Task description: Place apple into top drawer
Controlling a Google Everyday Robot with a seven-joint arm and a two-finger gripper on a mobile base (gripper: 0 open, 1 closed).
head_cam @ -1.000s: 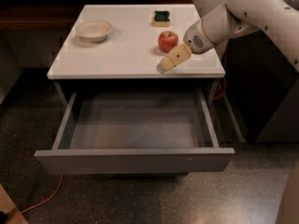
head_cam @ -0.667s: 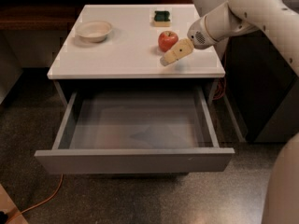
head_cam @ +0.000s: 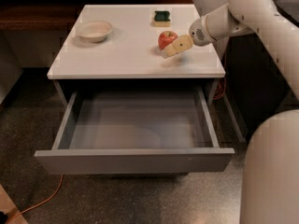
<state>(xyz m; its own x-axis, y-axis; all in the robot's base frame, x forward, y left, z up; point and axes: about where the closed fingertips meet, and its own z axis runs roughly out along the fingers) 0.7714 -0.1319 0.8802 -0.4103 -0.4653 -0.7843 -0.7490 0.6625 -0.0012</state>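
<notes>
The red apple [head_cam: 165,38] sits on the white table top [head_cam: 131,50], right of centre. My gripper [head_cam: 175,47] reaches in from the right and sits right at the apple's front-right side, low over the table; I cannot tell whether it touches the apple. The top drawer [head_cam: 134,160] below the table top is pulled wide open toward the camera. Its grey box interior [head_cam: 135,125] holds nothing.
A beige bowl [head_cam: 94,30] stands at the table's back left. A green-and-yellow sponge [head_cam: 162,17] lies at the back centre. My white arm [head_cam: 243,17] crosses the right side. An orange cable [head_cam: 42,199] lies on the floor at lower left.
My gripper has moved back from the table's front right and now sits close against the apple. The apple and the drawer have not moved.
</notes>
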